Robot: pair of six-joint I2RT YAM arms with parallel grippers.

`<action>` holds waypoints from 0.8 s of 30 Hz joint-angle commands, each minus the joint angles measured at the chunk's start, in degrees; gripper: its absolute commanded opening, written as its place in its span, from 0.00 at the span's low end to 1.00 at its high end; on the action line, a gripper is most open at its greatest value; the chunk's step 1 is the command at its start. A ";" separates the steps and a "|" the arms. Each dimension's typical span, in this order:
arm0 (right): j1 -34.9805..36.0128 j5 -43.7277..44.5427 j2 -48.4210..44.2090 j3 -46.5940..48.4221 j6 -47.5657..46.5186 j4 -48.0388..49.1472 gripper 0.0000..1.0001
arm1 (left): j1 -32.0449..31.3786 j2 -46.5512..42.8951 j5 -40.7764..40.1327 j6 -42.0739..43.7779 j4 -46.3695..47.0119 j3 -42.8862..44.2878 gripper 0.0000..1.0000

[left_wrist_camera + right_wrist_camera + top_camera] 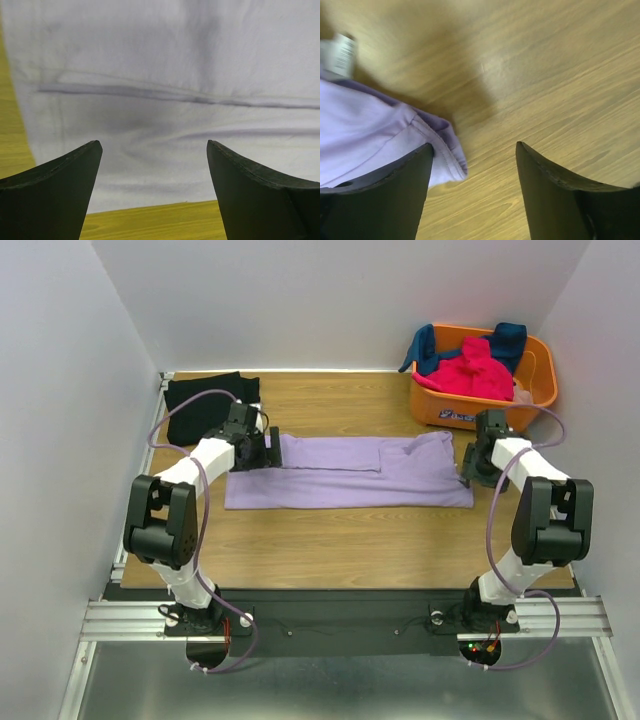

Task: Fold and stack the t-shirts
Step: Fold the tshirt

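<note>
A lavender-purple t-shirt [350, 472] lies folded into a long strip across the middle of the table. My left gripper [272, 450] stands open at its left end, with the pale cloth [165, 75] spread flat beyond the fingers and nothing between them. At the strip's right end my right gripper [464, 478] is open; a hemmed corner of the shirt [447, 150] lies loose beside its left finger [385, 195], not pinched. A black t-shirt [205, 403] lies folded at the back left. Hot-pink [470, 370] and dark teal-blue [505, 338] shirts sit in the basket.
An orange plastic basket [540, 380] stands at the back right, close behind my right arm. Grey walls enclose the table on three sides. Bare wood [340, 545] shows in front of the purple strip, and bare wood [545, 75] lies right of the shirt's corner.
</note>
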 commanded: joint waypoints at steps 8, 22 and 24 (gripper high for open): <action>2.41 -14.71 -6.10 10.97 6.01 -0.33 0.79 | -1.71 -1.35 -0.39 -2.24 0.53 4.68 0.98; 6.90 -24.82 2.16 5.88 8.74 5.91 0.79 | -6.02 -1.34 1.46 -8.38 8.97 -9.90 0.98; 6.90 -24.21 3.48 5.35 7.78 6.09 0.80 | -6.98 -1.26 0.41 -9.35 9.94 -11.31 0.98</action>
